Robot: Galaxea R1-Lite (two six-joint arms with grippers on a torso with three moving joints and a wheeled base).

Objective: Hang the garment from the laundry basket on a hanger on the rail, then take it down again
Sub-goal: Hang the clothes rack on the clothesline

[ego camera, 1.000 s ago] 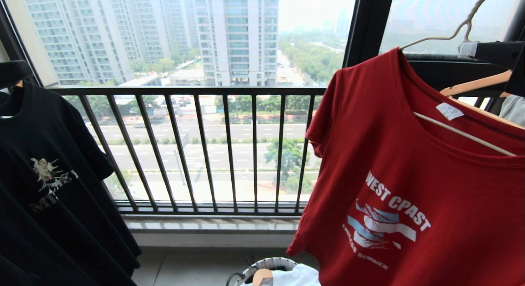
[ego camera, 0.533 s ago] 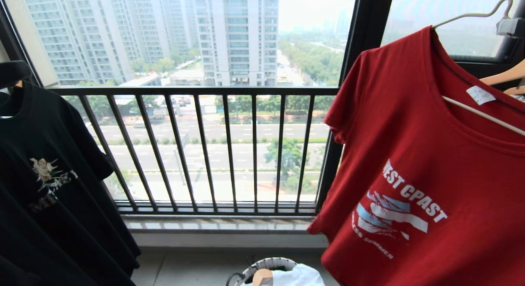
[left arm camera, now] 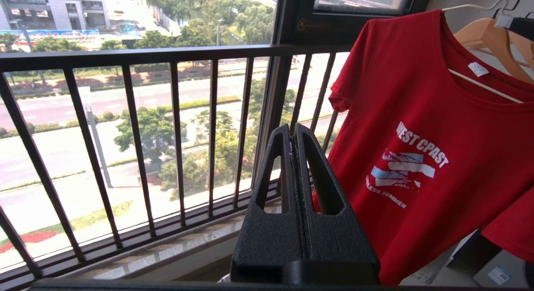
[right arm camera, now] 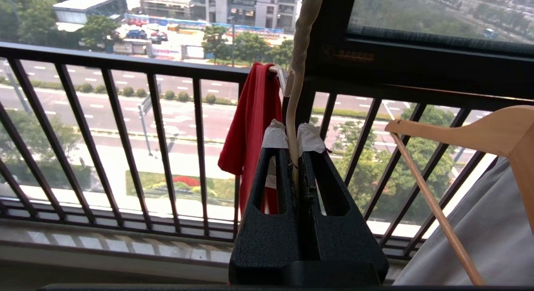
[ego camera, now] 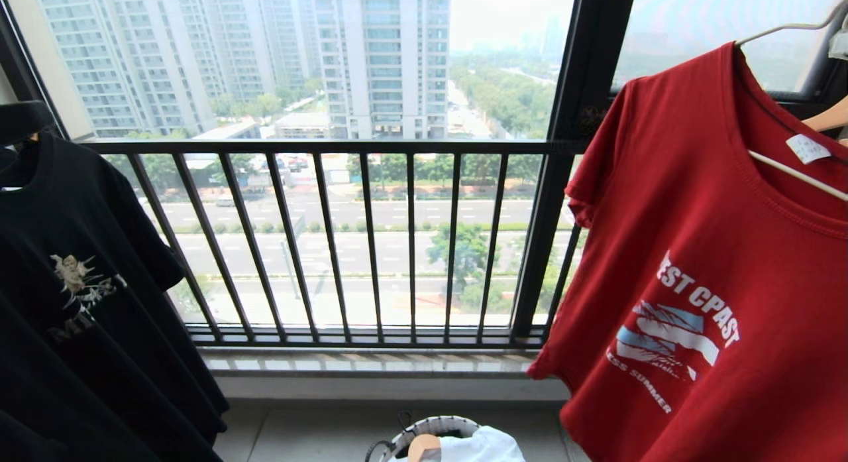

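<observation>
At far left of the head view hangs a black printed T-shirt (ego camera: 79, 283); the laundry basket (ego camera: 430, 427) sits bottom centre. The left gripper (left arm camera: 293, 132) is pressed together, empty. At right, the red T-shirt (ego camera: 695, 270) hangs on the white wire hanger (ego camera: 792, 173), pinched by the right gripper (right arm camera: 294, 151). The tilted hanger could let the shirt slide off, or snag the wooden hanger (right arm camera: 467, 136) beside it.

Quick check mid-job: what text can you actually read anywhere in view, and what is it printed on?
"WEST CPAST": chest of the red T-shirt, as the white lettering reads.
"LESS SUMMER": same shirt, under the graphic; first letters hidden by a fold.
Neck label: too small to read.
Black T-shirt print: unreadable.
Window frame mark: blurred.
</observation>
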